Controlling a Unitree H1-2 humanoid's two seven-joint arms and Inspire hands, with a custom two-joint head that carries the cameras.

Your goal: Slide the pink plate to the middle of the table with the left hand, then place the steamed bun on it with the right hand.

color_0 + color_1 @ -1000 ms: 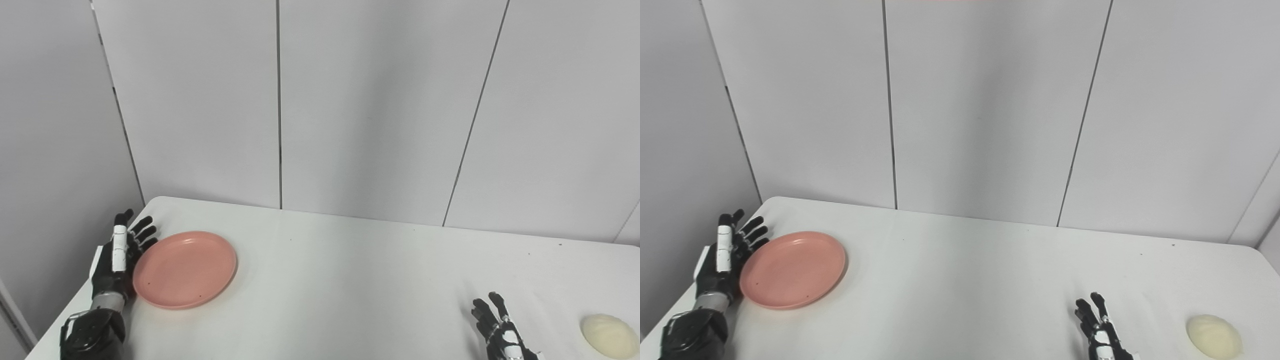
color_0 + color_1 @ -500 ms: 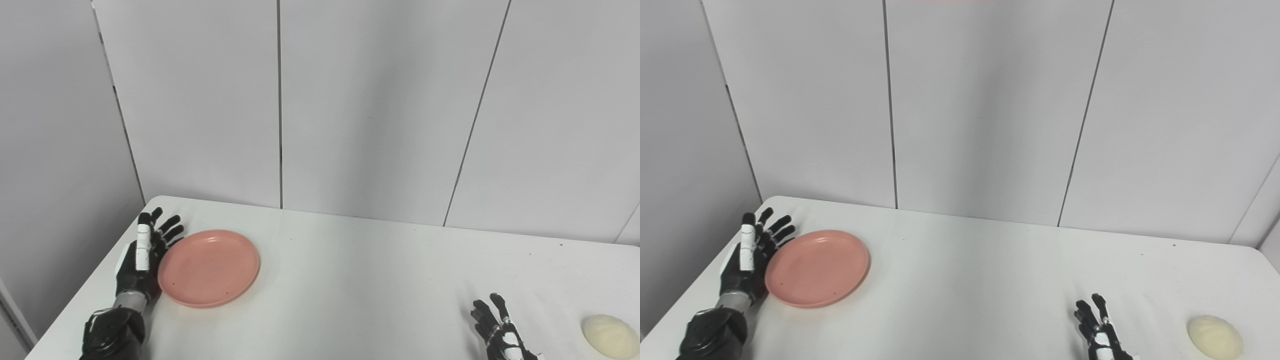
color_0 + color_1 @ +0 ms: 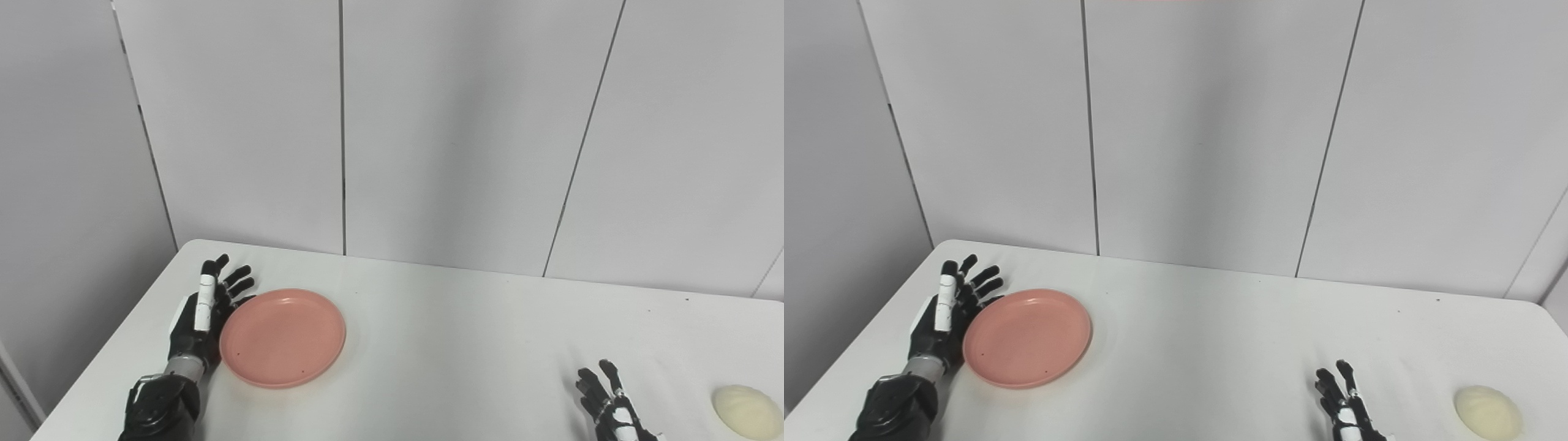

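The round pink plate (image 3: 283,337) lies flat on the left part of the white table (image 3: 459,343). My left hand (image 3: 202,318) stands on edge against the plate's left rim, fingers straight and apart, holding nothing. A pale cream steamed bun (image 3: 746,411) rests near the table's right front corner. Left of the bun, my right hand (image 3: 609,409) hovers low at the picture's bottom edge, fingers spread and empty, a clear gap between it and the bun.
Grey wall panels (image 3: 453,128) rise right behind the table's far edge. The table's left edge (image 3: 116,349) runs close beside my left arm.
My left hand has pushed the pink plate to the right across the table, staying against its left rim. The right hand and the bun have not moved.
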